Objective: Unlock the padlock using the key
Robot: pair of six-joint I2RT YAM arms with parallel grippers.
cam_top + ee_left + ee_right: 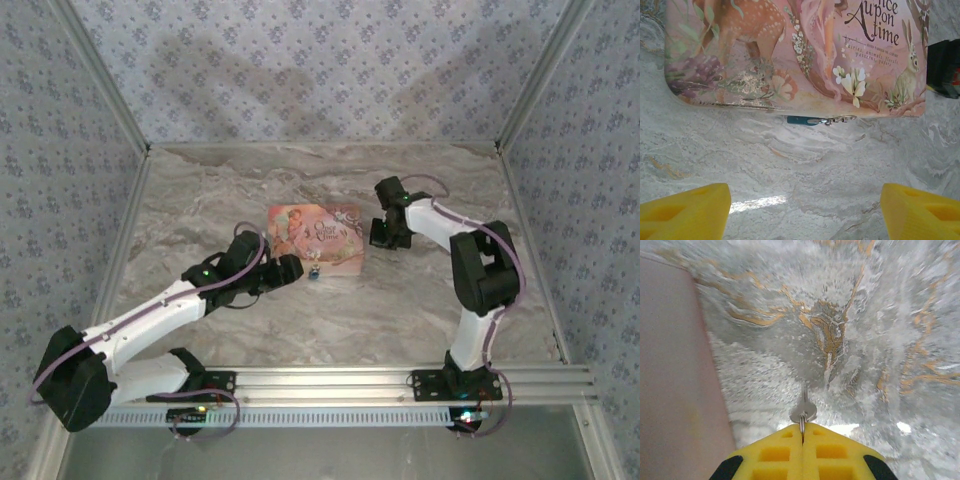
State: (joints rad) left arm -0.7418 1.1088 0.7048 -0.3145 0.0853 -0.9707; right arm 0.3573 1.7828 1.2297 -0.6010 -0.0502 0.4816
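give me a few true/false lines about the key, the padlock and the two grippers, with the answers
1. The right gripper is shut on the key. True.
2. The left gripper grips the padlock. False: its jaws are wide open, short of the padlock, holding nothing.
3. The padlock lies at the edge of the pink box that faces the left gripper. True.
4. The key is in the padlock. False: the key is over the table at the box's right end, apart from the padlock.
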